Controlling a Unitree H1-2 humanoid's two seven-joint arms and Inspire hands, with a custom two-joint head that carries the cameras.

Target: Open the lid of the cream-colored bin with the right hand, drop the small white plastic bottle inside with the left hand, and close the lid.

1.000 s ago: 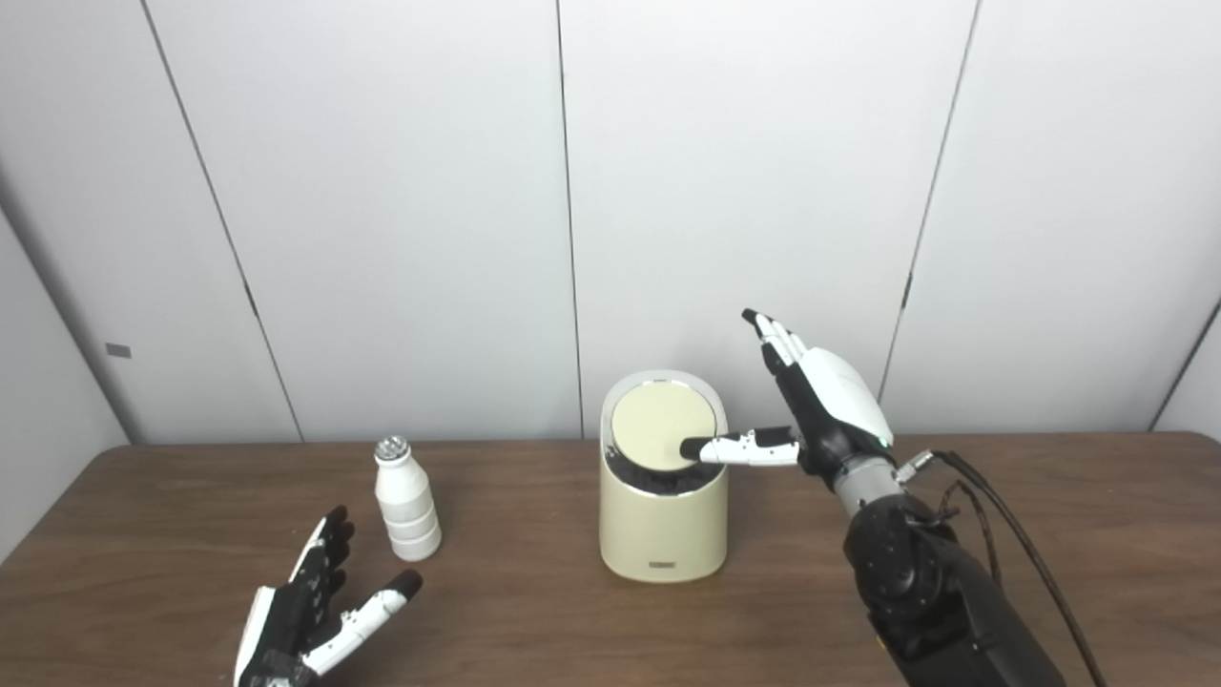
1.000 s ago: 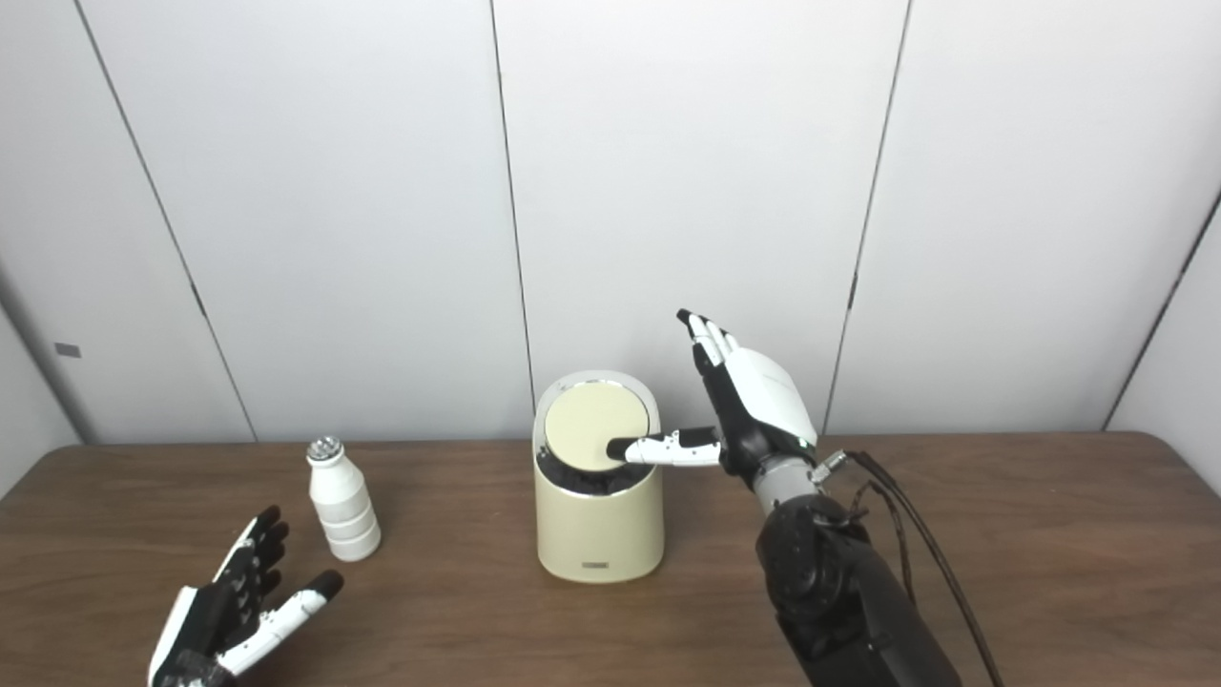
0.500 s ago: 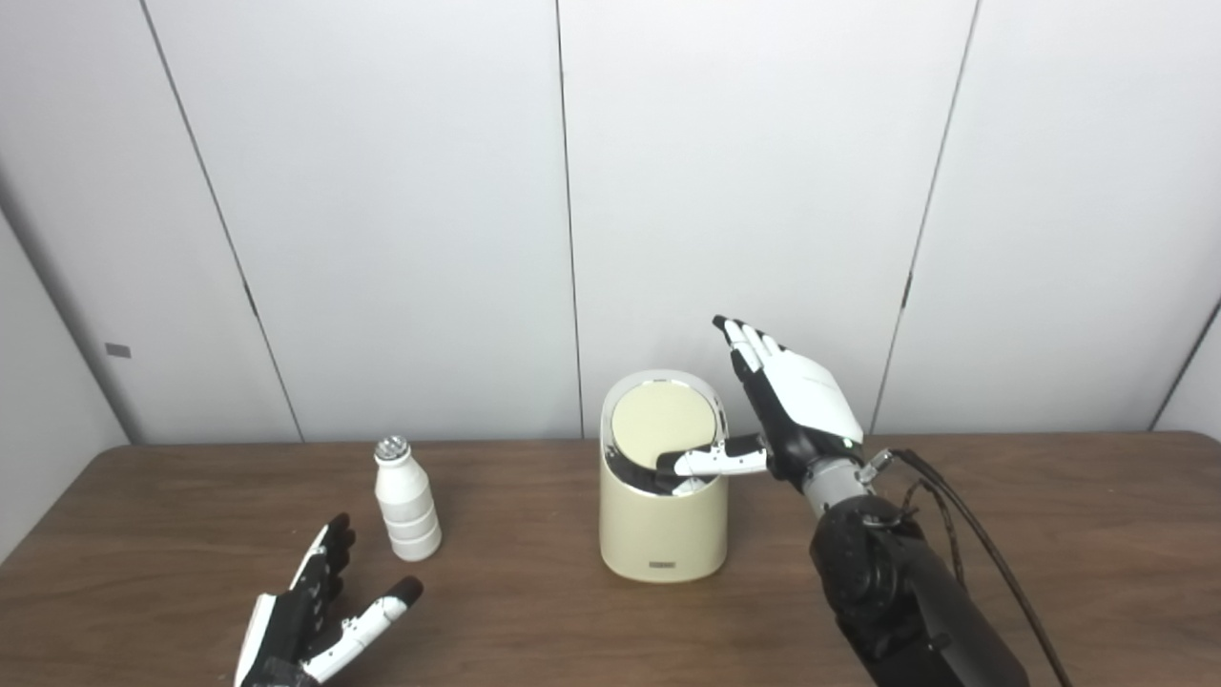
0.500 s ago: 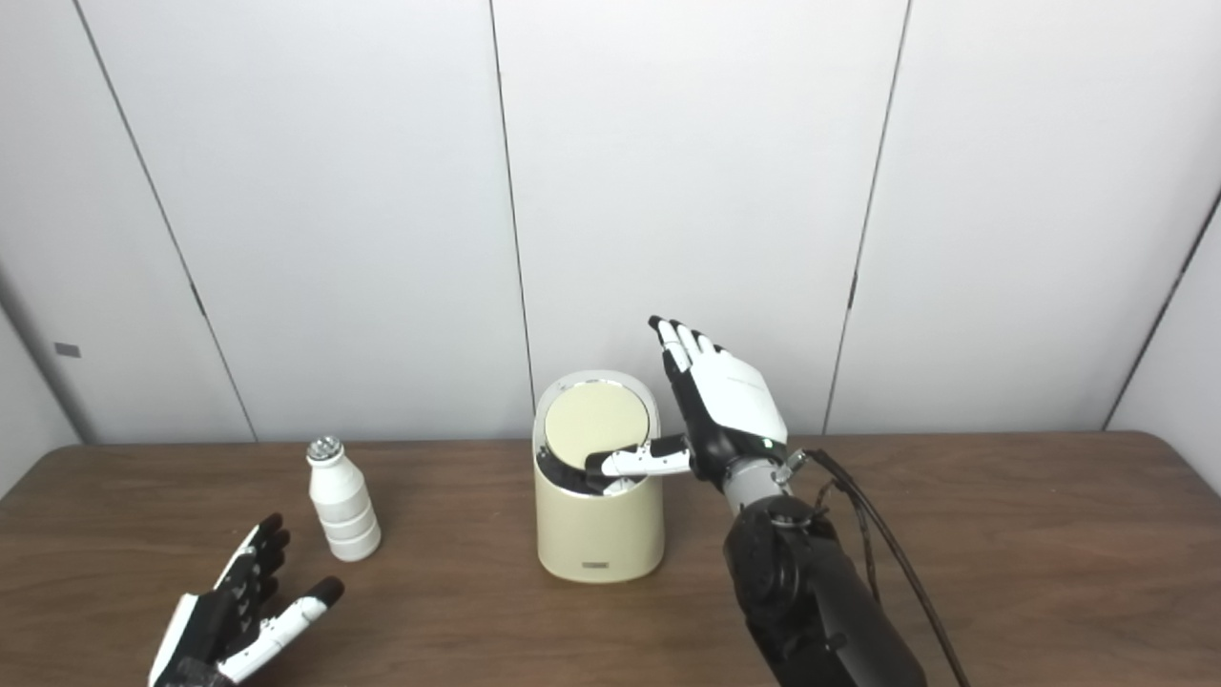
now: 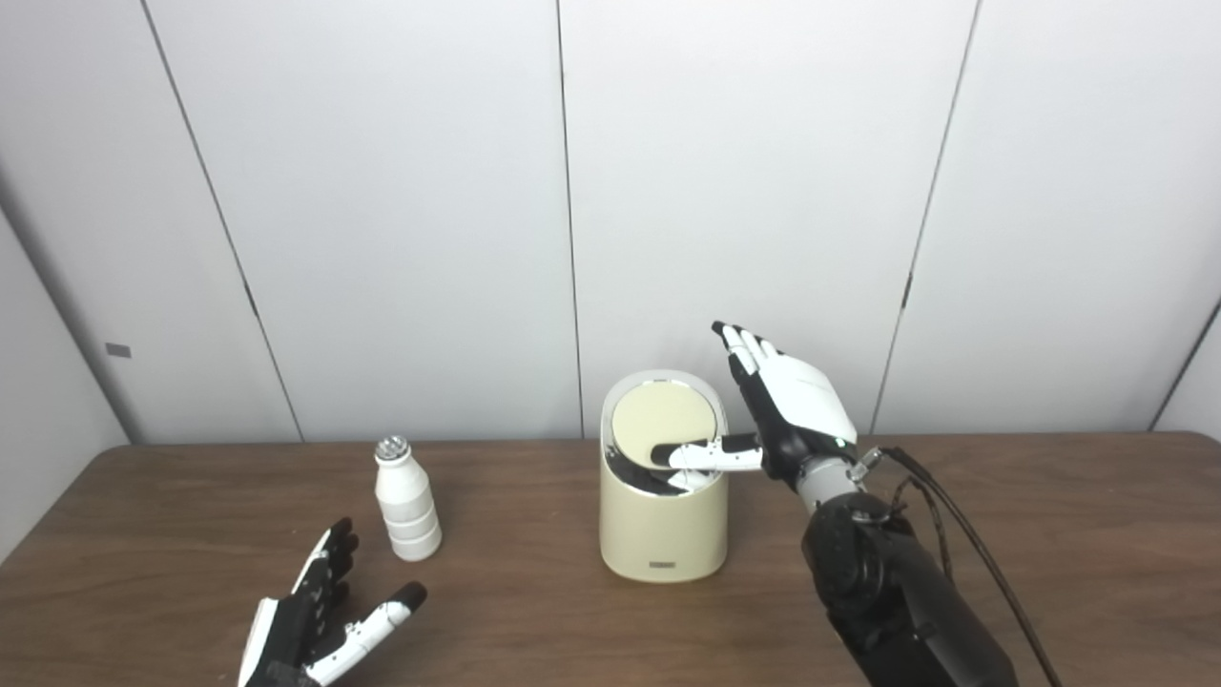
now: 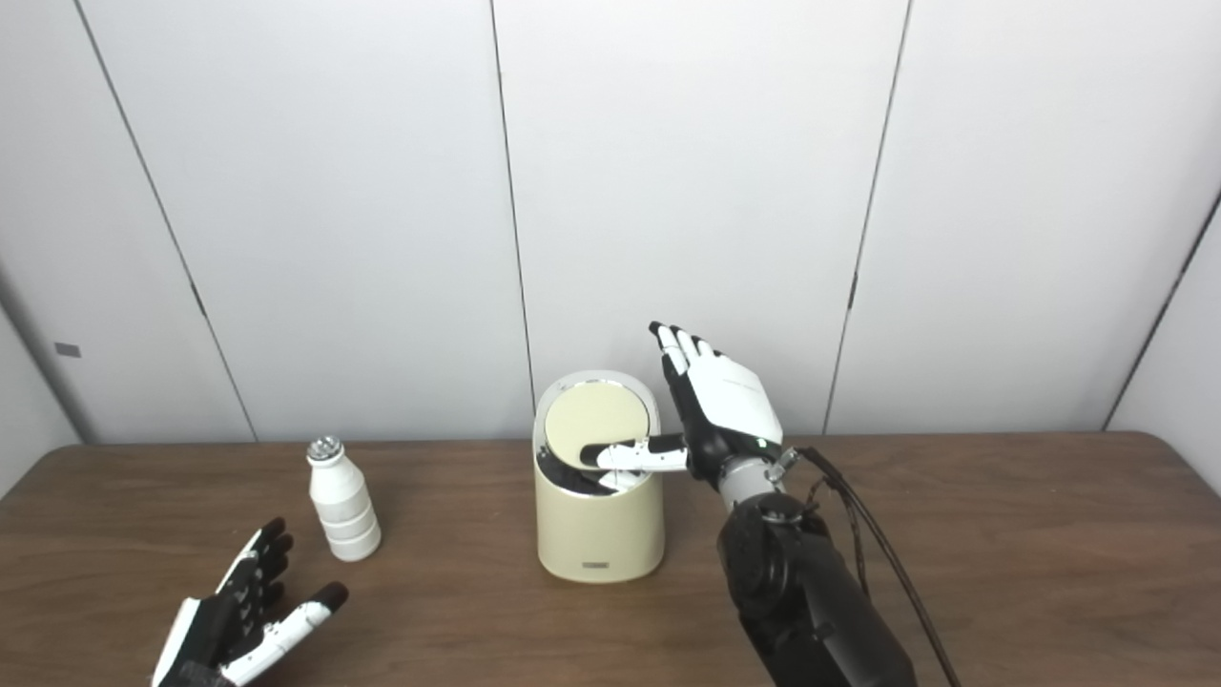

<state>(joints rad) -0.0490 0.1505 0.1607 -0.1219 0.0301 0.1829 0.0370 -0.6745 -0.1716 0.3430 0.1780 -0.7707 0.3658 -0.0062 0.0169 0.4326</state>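
Nearest me, my left hand [image 5: 315,630] is held spread and empty above the table [image 5: 1097,534]; the right eye view crops its wrist less. Beyond it the white bottle [image 5: 405,498] stands upright. Farther back, my right hand [image 6: 711,410], fingers apart, thumb across the cream bin's [image 5: 663,530] tilted lid [image 5: 663,425].

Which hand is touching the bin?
The right hand: its thumb lies across the lid of the cream bin. The left hand is held open near the bottle, touching neither.
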